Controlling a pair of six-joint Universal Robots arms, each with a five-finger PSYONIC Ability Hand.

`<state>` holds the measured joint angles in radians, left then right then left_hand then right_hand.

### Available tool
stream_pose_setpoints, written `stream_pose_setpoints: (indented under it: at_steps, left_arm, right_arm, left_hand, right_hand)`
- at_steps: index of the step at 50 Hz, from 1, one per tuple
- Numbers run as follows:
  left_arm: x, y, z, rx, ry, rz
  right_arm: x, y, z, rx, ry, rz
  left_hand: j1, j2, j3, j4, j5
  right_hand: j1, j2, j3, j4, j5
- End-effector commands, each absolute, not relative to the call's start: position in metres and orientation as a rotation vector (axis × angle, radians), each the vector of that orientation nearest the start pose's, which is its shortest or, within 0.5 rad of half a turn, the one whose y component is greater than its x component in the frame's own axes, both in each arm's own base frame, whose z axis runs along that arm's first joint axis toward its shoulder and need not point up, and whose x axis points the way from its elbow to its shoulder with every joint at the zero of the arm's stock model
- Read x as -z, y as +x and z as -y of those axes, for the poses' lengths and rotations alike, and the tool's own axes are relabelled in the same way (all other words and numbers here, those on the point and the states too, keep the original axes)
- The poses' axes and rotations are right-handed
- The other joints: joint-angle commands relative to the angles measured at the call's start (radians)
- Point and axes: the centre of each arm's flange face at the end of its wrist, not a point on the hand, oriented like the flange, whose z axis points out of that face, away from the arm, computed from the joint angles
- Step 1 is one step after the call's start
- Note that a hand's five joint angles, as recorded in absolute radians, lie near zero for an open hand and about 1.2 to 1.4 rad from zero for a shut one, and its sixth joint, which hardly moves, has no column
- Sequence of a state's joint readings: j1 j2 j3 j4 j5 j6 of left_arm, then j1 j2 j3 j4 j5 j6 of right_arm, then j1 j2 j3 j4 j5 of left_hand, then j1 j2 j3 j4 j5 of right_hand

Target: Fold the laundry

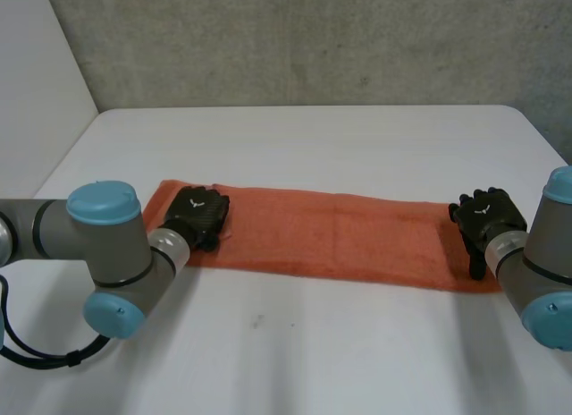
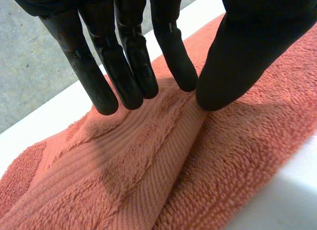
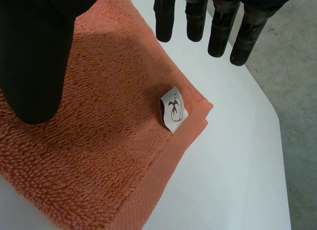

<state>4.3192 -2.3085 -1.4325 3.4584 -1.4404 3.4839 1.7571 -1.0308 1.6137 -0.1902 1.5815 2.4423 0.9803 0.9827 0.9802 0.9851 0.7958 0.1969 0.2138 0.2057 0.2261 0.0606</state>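
The towel (image 1: 340, 241) lies in a long orange strip on the white bench (image 1: 313, 147). The left robot hand (image 1: 198, 214) pinches up a fuzzy ridge at one end. The right robot hand (image 1: 487, 216) is open over the other corner, by a small white tag (image 3: 173, 108). The thick, soft cloth could slip out of that small pinch.

The left arm (image 1: 103, 245) is bent in at the elbow, and the left hand (image 1: 198, 214) is laid palm-down. Its fingers (image 2: 126, 76) are held straight and close together, the thumb (image 2: 237, 61) is set just opposite their tips, and a ridge of the towel (image 2: 163, 155) is pinched between them. Over on the right arm (image 1: 550, 254), the right hand (image 1: 487, 216) is spread. Its fingers (image 3: 218, 31) are straight, with the thumb (image 3: 34, 56) set well apart from them and nothing gripped.
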Motion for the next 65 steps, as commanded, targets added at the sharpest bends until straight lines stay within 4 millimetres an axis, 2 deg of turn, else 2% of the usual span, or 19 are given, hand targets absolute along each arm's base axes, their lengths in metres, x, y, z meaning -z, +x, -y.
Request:
stream_pose_setpoints:
  at_steps: [1, 12, 17, 23, 26, 30, 38, 42, 44, 48, 52, 54, 58, 60, 65]
  left_arm:
    - [-0.106, -0.287, 0.322, 1.978, 1.053, -2.387]
    - [-0.098, -0.289, 0.327, 1.965, 1.057, -2.393]
    - [-0.1, -0.288, 0.33, 1.978, 1.047, -2.379]
    - [-0.111, -0.283, 0.344, 2.021, 0.995, -2.334]
    - [-0.12, -0.264, 0.368, 2.036, 0.905, -2.251]
    - [-0.12, -0.25, 0.388, 2.012, 0.898, -2.15]
    - [-0.101, -0.233, 0.408, 1.928, 0.927, -2.084]
    - [-0.103, -0.222, 0.412, 1.908, 0.894, -2.096]
    - [-0.105, -0.22, 0.411, 1.903, 0.888, -2.101]
    - [-0.126, -0.222, 0.396, 1.95, 0.865, -2.126]
    - [-0.15, -0.233, 0.375, 2.05, 0.801, -2.195]
    - [-0.157, -0.246, 0.358, 2.105, 0.786, -2.255]
    - [-0.151, -0.261, 0.334, 2.108, 0.803, -2.357]
    - [-0.142, -0.27, 0.32, 2.082, 0.867, -2.394]
    - [-0.122, -0.282, 0.309, 2.038, 0.944, -2.44]
  right_arm:
    - [-0.129, 0.193, 0.326, 1.861, -1.226, -2.612]
    - [-0.129, 0.194, 0.325, 1.858, -1.229, -2.611]
    - [-0.129, 0.194, 0.325, 1.858, -1.23, -2.61]
    - [-0.128, 0.195, 0.324, 1.853, -1.233, -2.61]
    - [-0.128, 0.195, 0.323, 1.853, -1.234, -2.608]
    - [-0.128, 0.195, 0.323, 1.853, -1.234, -2.608]
    - [-0.128, 0.195, 0.323, 1.848, -1.235, -2.61]
    - [-0.128, 0.195, 0.323, 1.851, -1.235, -2.609]
    - [-0.128, 0.195, 0.323, 1.851, -1.233, -2.609]
    - [-0.128, 0.195, 0.323, 1.853, -1.232, -2.608]
    - [-0.129, 0.195, 0.323, 1.855, -1.232, -2.607]
    - [-0.128, 0.196, 0.323, 1.853, -1.234, -2.607]
    - [-0.128, 0.196, 0.322, 1.85, -1.234, -2.608]
    - [-0.128, 0.196, 0.322, 1.85, -1.236, -2.606]
    - [-0.127, 0.198, 0.32, 1.845, -1.243, -2.601]
  left_hand:
    - [0.278, 0.276, 0.278, 0.273, 0.288]
    - [0.416, 0.414, 0.416, 0.411, 0.426]
    - [0.416, 0.414, 0.416, 0.411, 0.426]
    - [0.416, 0.414, 0.416, 0.411, 0.426]
    - [0.416, 0.414, 0.416, 0.411, 0.426]
    - [0.416, 0.414, 0.416, 0.411, 0.426]
    - [0.416, 0.414, 0.416, 0.411, 0.426]
    - [0.416, 0.414, 0.416, 0.411, 0.426]
    - [0.416, 0.414, 0.416, 0.411, 0.426]
    - [0.416, 0.414, 0.416, 0.411, 0.426]
    - [0.12, 0.118, 0.121, 0.116, 0.13]
    - [-0.024, -0.026, -0.023, -0.028, -0.014]
    - [-0.2, -0.202, -0.2, -0.204, -0.19]
    - [-0.346, -0.348, -0.346, -0.351, -0.336]
    - [-0.382, -0.385, -0.382, -0.387, -0.372]
  right_hand:
    - [-0.022, -0.039, -0.031, -0.052, -0.061]
    - [-0.022, -0.039, -0.031, -0.052, -0.061]
    - [-0.022, -0.039, -0.031, -0.052, -0.061]
    - [-0.022, -0.039, -0.031, -0.052, -0.061]
    - [-0.022, -0.039, -0.031, -0.052, -0.061]
    - [-0.022, -0.039, -0.031, -0.052, -0.061]
    - [-0.022, -0.039, -0.031, -0.052, -0.061]
    - [-0.022, -0.039, -0.031, -0.052, -0.061]
    - [-0.022, -0.039, -0.031, -0.052, -0.061]
    - [-0.022, -0.039, -0.031, -0.052, -0.061]
    - [-0.022, -0.039, -0.031, -0.052, -0.061]
    - [-0.022, -0.039, -0.031, -0.052, -0.061]
    - [-0.022, -0.039, -0.031, -0.052, -0.061]
    - [-0.022, -0.039, -0.031, -0.052, -0.061]
    - [-0.022, -0.039, -0.031, -0.052, -0.061]
